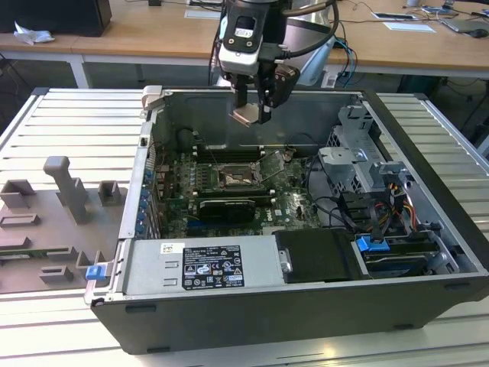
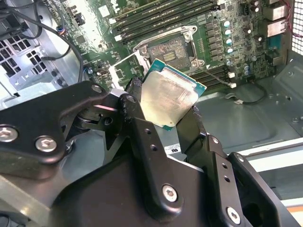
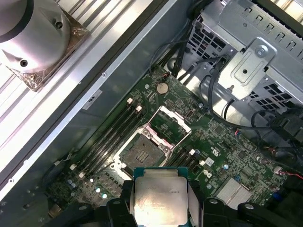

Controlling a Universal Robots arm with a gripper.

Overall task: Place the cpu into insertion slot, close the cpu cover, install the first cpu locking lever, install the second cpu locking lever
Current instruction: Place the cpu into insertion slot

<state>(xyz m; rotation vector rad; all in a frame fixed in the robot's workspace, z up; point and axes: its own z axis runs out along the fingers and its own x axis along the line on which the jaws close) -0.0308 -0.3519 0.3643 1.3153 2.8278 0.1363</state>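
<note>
In the exterior view the gripper (image 1: 253, 113) hangs over the open computer case (image 1: 252, 321), pinching the cpu (image 1: 246, 116) between its fingers, well above the board; the insertion slot (image 1: 237, 179) lies at the cpu's six o'clock, dark-centred and bare; the cpu cover (image 1: 273, 164) stands tilted up at the slot's two o'clock; the long black graphics card (image 1: 228, 208) lies just beside the slot at its six o'clock.

In the second wrist view the cpu (image 2: 169, 100) shows its pale metal top and green edge, clamped on two opposite sides by the black fingers (image 2: 135, 106) of the gripper (image 2: 163, 111); the chip sits tilted (one corner points toward the board); beyond it lie the insertion slot (image 2: 170, 51), the raised cpu cover (image 2: 124, 71) just beside it, and the memory slots (image 2: 151, 16).

In the first wrist view the cpu (image 3: 160, 196) is held flat in the gripper (image 3: 160, 203), apart from the insertion slot (image 3: 140, 152); the cpu cover (image 3: 168, 124) stands open along one edge of the slot; a coin cell (image 3: 162, 87) and the drive cage (image 3: 251, 66) lie farther off.
</note>
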